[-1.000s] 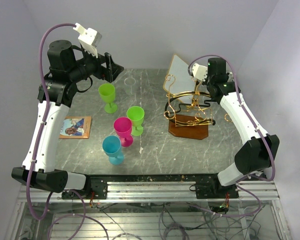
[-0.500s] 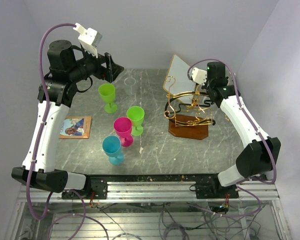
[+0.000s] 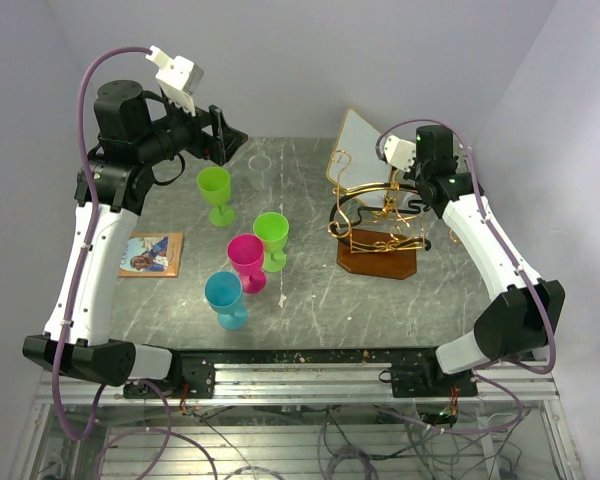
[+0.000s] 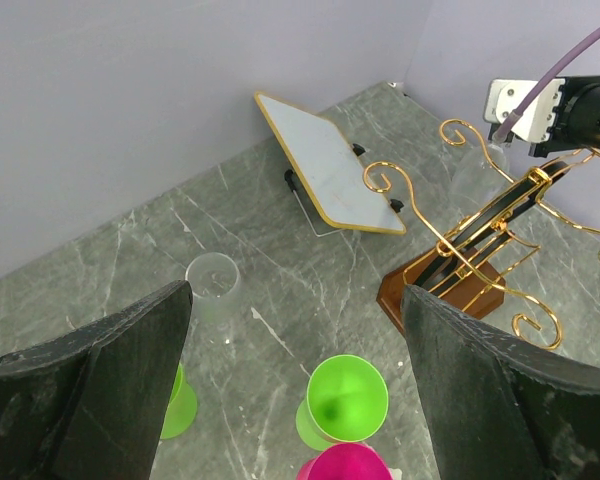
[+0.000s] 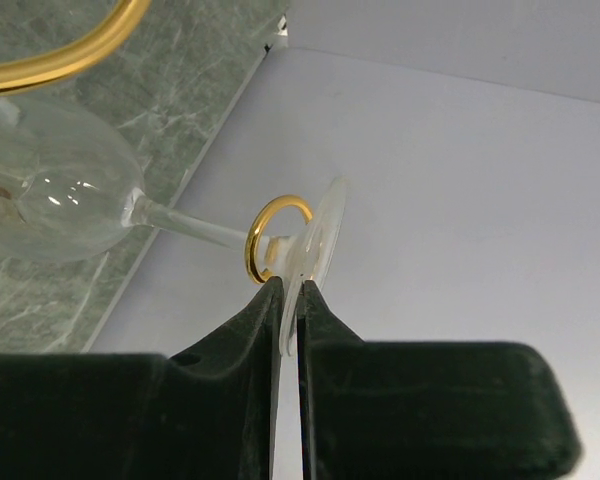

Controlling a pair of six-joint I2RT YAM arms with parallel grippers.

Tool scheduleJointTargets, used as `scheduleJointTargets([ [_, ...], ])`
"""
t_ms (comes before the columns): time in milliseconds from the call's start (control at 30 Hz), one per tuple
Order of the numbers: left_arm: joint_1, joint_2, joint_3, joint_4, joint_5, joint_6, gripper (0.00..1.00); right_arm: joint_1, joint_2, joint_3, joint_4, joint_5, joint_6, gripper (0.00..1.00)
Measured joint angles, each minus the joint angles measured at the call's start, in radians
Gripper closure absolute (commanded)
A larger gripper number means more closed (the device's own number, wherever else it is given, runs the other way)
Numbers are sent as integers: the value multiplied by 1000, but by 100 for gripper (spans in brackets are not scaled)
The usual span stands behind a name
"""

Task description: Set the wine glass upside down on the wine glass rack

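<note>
At the wine glass rack [image 3: 378, 264], the right gripper [image 5: 290, 292] pinches the clear wine glass [image 5: 65, 205] by its foot, while the left gripper [image 4: 295, 295], left of the rack, gapes wide.

wine glass [image 5: 70, 205] out ahead of the right gripper [image 5: 290, 300], foot pinched between its fingers [image 5: 230, 345], stem crossing a loop of the wine glass rack [image 5: 270, 235], panel [image 4: 325, 175] beyond that, tumbler [image 4: 212, 285] down under the left gripper [image 4: 295, 310], goblets [image 3: 246, 252] back toward its wrist

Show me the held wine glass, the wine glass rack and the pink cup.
held wine glass [image 5: 62, 205], right wrist view, on its clear bowl.
wine glass rack [image 3: 380, 266], top view, on its wooden base.
pink cup [image 3: 246, 250], top view, on its bowl.
</note>
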Motion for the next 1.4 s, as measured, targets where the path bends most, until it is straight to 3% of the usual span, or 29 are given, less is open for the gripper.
scheduleJointTargets([
  [667,6,-18,-15,2,0,0,4,0,-34,-23,-34,-54,39,83],
  [1400,7,-21,-77,6,-29,24,5,-18,-121,-22,-113,-128,109,61],
])
